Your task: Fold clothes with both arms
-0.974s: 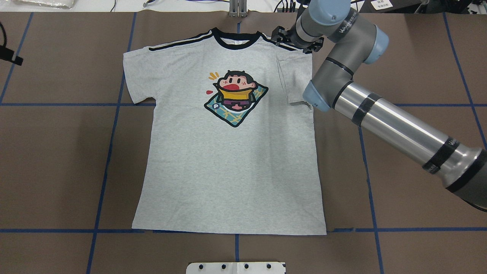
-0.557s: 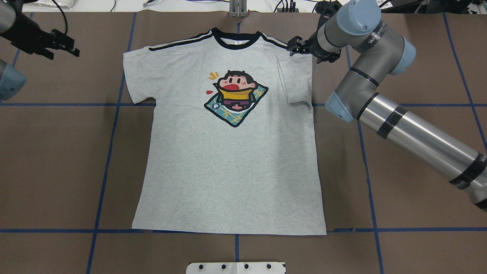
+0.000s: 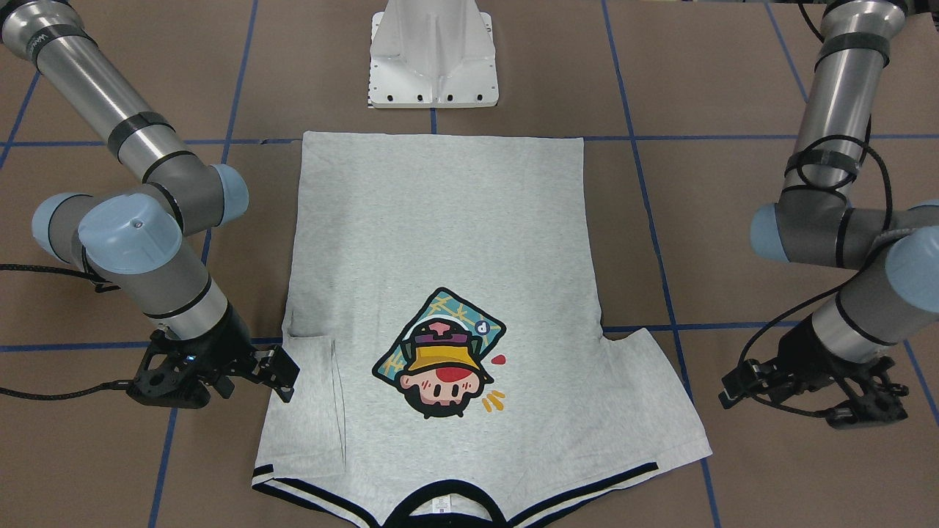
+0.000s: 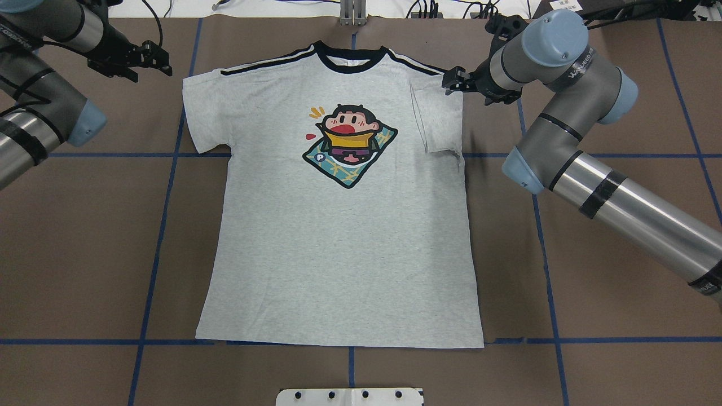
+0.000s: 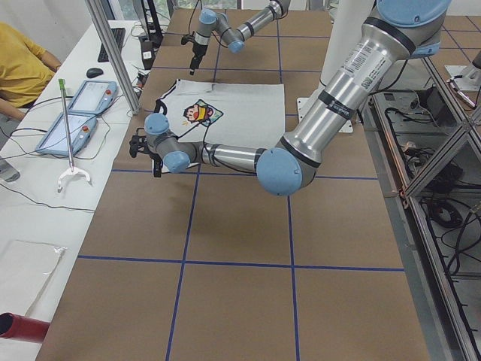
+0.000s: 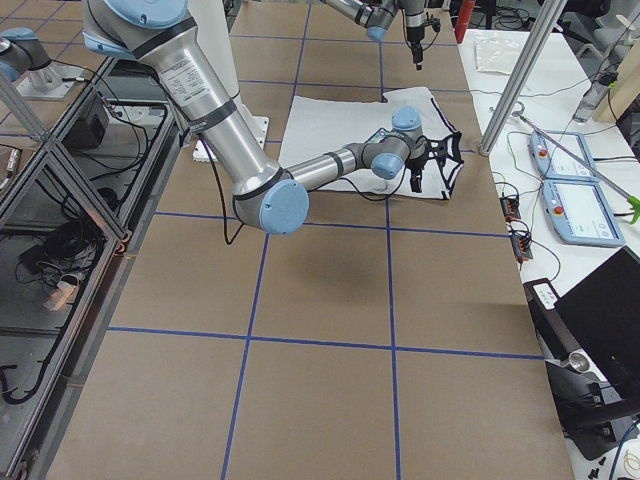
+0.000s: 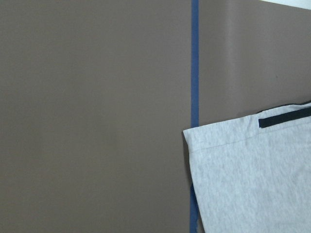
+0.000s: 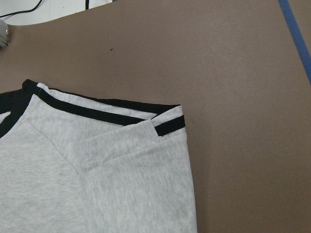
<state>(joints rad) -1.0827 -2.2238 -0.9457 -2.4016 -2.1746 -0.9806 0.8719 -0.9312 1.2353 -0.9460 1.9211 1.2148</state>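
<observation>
The grey T-shirt (image 4: 338, 254) was laid flat, print up, one sleeve folded in; the left gripper (image 4: 163, 62) and the right gripper (image 4: 449, 82) were spread, empty

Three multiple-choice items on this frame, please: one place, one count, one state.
1. Where is the left gripper? A over the print; B over the table beside the T-shirt's spread sleeve; C at the hem.
2. How many sleeves lie folded onto the T-shirt's body? A none; B both; C one.
3. The right gripper is: A open, empty; B shut on the collar; C shut on the hem.
B: it hangs off the cloth by that sleeve. C: there is only one folded sleeve, by the right gripper. A: its jaws stand apart, nothing between.
</observation>
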